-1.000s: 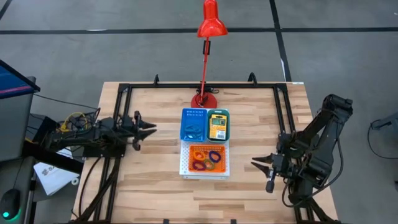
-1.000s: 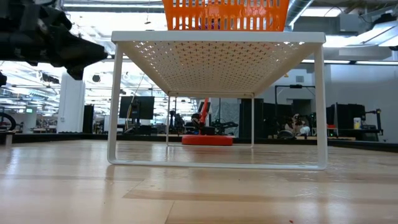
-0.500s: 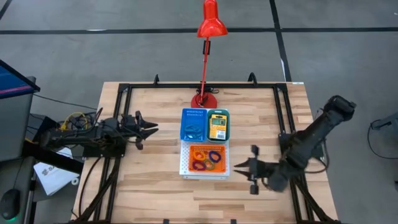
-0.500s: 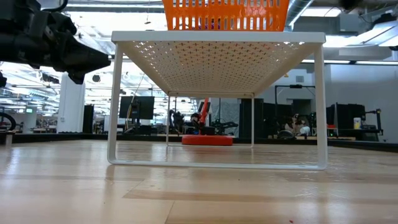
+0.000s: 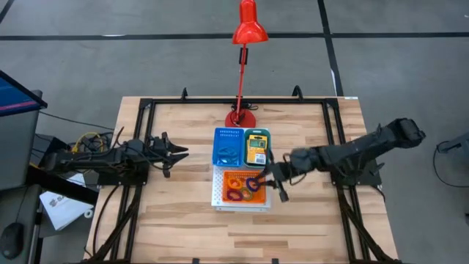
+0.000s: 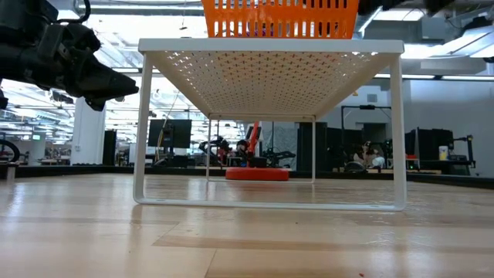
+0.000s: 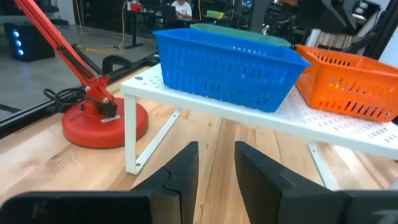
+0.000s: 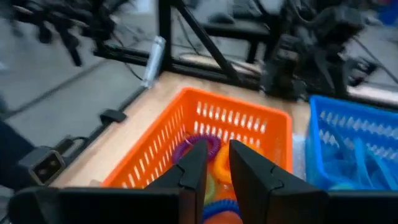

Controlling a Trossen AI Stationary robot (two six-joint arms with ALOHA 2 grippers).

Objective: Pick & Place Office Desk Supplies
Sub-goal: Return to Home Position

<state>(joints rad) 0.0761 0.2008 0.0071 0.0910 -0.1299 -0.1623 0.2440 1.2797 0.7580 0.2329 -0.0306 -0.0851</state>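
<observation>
Loops (image 5: 244,189) lie in the orange tray (image 5: 224,183) on the white shelf (image 5: 242,207) at mid-worktop (image 5: 183,213). The blue tray (image 5: 227,136) and the teal tray (image 5: 257,130) with its crayon box (image 5: 256,149) sit at its 12 o'clock. Your right hand (image 5: 270,180) hovers at the orange tray's 3 o'clock rim, fingers slightly parted, grasping nothing. Your left hand (image 5: 179,152) waits at the shelf's 9 o'clock, likewise released.

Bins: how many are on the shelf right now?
3: blue bin at the shelf's back left, green bin beside it at back right, orange bin in front of both. The high view suggests none is hidden.
</observation>
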